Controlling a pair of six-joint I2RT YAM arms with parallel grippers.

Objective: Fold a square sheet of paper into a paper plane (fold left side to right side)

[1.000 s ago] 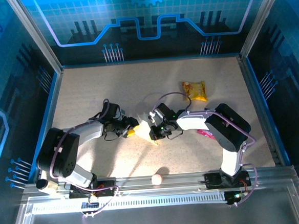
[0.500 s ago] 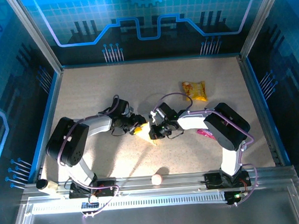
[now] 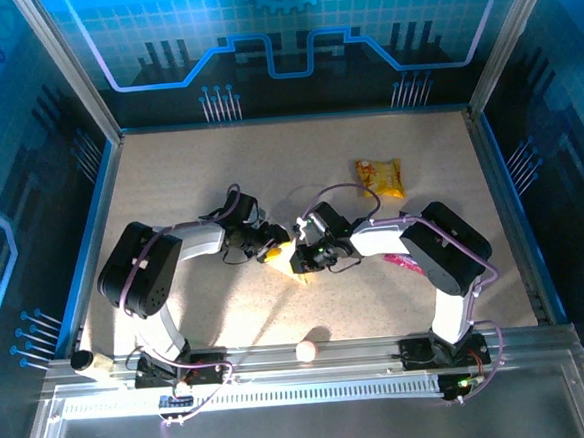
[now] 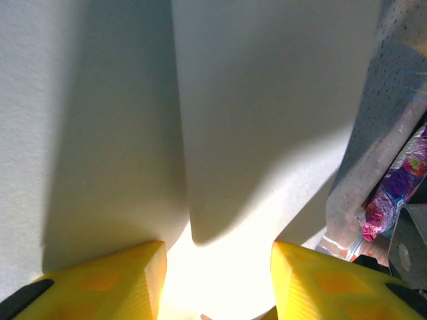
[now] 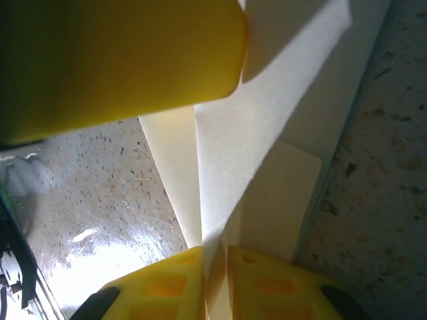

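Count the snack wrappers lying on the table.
2. The yellow snack packet lies toward the far right, beyond the right arm; the pink wrapper pokes out beside that arm's forearm. More could be hidden beneath the arms.

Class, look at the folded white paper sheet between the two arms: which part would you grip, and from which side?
Probably the lifted flap of the folded white paper sheet, approached edge-on from the right, as the right gripper does: that thin layer rises off the speckled table, so a finger fits on each face.
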